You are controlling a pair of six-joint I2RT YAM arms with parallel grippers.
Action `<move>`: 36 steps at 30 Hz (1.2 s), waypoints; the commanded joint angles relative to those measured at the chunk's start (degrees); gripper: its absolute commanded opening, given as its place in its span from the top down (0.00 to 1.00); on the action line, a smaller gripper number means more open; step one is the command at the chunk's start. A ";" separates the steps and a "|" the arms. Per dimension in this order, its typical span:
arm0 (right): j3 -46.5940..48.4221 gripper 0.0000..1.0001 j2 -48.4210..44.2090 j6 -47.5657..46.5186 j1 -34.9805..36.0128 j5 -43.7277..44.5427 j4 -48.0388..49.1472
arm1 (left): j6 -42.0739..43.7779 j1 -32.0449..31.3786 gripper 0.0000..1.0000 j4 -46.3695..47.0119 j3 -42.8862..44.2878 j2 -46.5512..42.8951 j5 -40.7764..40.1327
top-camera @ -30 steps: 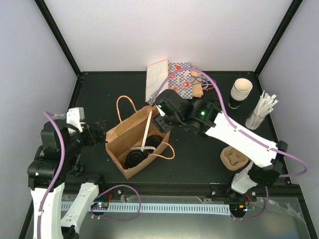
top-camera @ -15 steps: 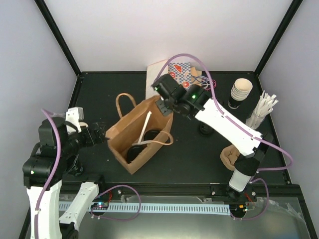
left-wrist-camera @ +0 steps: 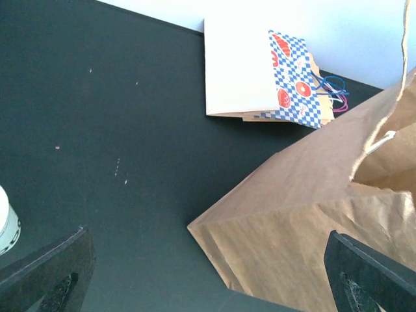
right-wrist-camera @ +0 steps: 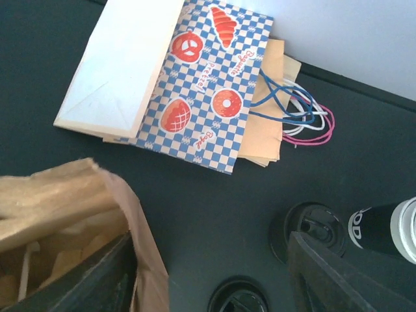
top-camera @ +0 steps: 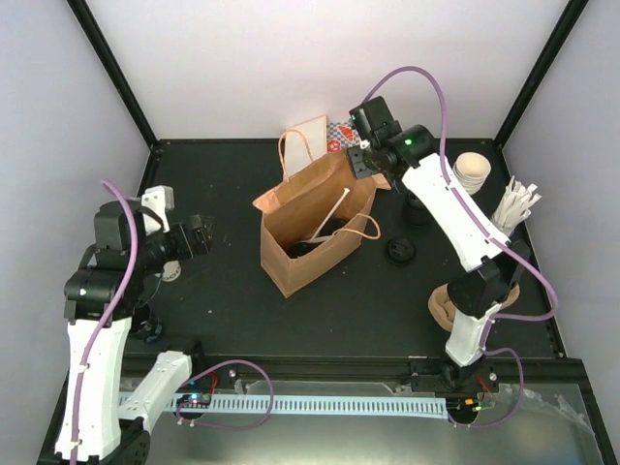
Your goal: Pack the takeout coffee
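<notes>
The takeout coffee (top-camera: 332, 231) sits down inside the brown paper bag (top-camera: 291, 266) at the centre of the top view. I see only dark, round lid tops there, two as far as I can count, and the bag hides the cup walls. There is one bag, of creased kraft paper, standing open, with two twisted-paper loop handles and a thin pale stick (top-camera: 334, 211) leaning inside.

My right gripper (top-camera: 366, 165) hangs at the bag's far rim, fingers spread wide. In its wrist view the rim lies just inside one finger (right-wrist-camera: 91, 279) and is not pinched. My left gripper (top-camera: 199, 234) is left of the bag and apart from it, fingers likewise spread wide.

Two loose black lids (top-camera: 400, 250) lie right of the bag on the matte black table (top-camera: 223, 320). At the upper middle three flat bags (right-wrist-camera: 208, 91) overlap: one white, one blue-checked with red pastries, one plain brown with blue and pink cord. At the upper right are one stack of cream cups (top-camera: 471, 174) and a bundle of white-wrapped sticks (top-camera: 511, 208). At the lower right is one brown moulded carrier (top-camera: 448, 308).
</notes>
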 commanded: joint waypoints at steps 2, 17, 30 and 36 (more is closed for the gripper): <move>2.67 0.29 -4.67 -1.77 -0.73 1.09 2.41 | 0.63 -0.27 0.01 8.32 -4.02 -0.48 1.27; -71.29 0.02 -61.17 -6.52 -0.74 -0.43 56.99 | -2.34 -0.25 0.01 21.26 -25.35 -15.46 -1.70; -99.43 0.00 -71.88 -9.88 -2.08 1.64 72.02 | -3.36 -0.31 0.01 43.21 -42.17 -11.91 -1.63; -103.23 0.02 -64.22 -7.54 -17.69 -10.40 85.27 | 3.07 -0.35 0.01 59.17 -48.61 -10.68 -9.12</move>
